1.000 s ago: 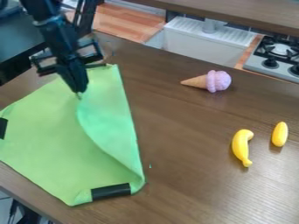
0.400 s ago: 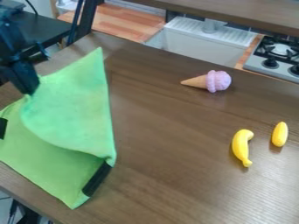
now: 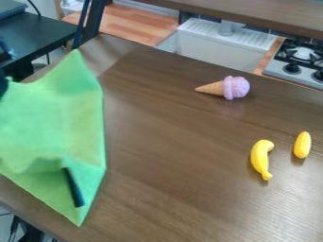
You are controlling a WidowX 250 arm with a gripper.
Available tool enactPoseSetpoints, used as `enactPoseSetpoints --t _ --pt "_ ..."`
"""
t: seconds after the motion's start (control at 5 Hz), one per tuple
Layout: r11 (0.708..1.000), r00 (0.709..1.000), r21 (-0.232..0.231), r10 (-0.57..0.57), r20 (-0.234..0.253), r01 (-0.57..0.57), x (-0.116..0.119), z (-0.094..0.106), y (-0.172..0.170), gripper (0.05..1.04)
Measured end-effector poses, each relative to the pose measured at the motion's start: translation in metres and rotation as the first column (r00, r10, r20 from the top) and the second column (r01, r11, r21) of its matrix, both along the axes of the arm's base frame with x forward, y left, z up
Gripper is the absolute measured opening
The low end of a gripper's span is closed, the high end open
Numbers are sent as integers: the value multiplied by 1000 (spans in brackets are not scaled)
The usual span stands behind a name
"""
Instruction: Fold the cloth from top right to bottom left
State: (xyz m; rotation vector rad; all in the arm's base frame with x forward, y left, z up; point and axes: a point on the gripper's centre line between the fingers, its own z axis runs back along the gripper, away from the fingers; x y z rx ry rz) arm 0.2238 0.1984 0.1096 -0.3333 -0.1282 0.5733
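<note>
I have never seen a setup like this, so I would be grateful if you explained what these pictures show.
One fixed camera looks down at a slant on a brown table. The machine is a black robot arm; part of its end effector shows at the left edge, right by the green cloth. It seems to be holding the cloth, though the grip itself can't be made out. The cloth has a black strip near its lower corner. To the right lie a toy ice cream cone and two yellow toys, one a banana.
</note>
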Motion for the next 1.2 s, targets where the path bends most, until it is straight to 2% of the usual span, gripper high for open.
enactPoseSetpoints --t 0.2,0.4,0.6,0.8,1.0,1.2 --pt "999 1000 -15 29 -10 -29 -9 0 5 71" --pt "996 993 -6 93 -78 -94 -11 1 14 217" --pt "992 980 -21 123 -157 -128 -12 -4 20 475" --pt "991 973 -10 127 -193 -132 -13 -5 19 782" --pt "993 974 34 114 -196 -109 -7 -6 17 999" --pt "987 982 149 93 -165 -68 -4 7 6 1001"
